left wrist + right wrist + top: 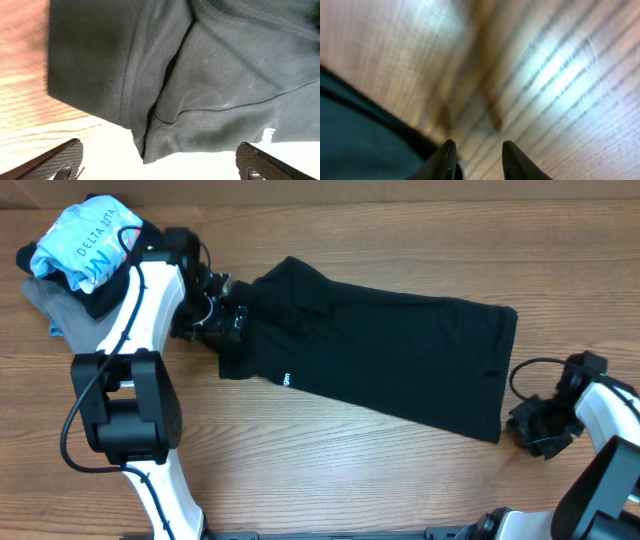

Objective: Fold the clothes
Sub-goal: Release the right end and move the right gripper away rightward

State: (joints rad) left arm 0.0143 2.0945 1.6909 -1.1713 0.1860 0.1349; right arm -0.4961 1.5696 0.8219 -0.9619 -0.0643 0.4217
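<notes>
The black garment [380,355] lies spread flat across the middle of the wooden table, with tiny white logo text [285,378] near its left hem. My left gripper [215,315] is at the garment's left end. In the left wrist view its fingers [159,150] are wide open, with a folded corner of the black fabric [200,75] just ahead of them and nothing held. My right gripper [530,425] sits on the table just off the garment's lower right corner. In the right wrist view its fingers [479,150] are apart and empty, with the dark garment edge [360,140] beside the left finger.
A pile at the back left holds a light-blue printed shirt [85,240] on top of a grey folded garment [60,305] and some dark cloth. A black cable [525,375] loops by the right arm. Bare wood [380,480] shows in front of the garment.
</notes>
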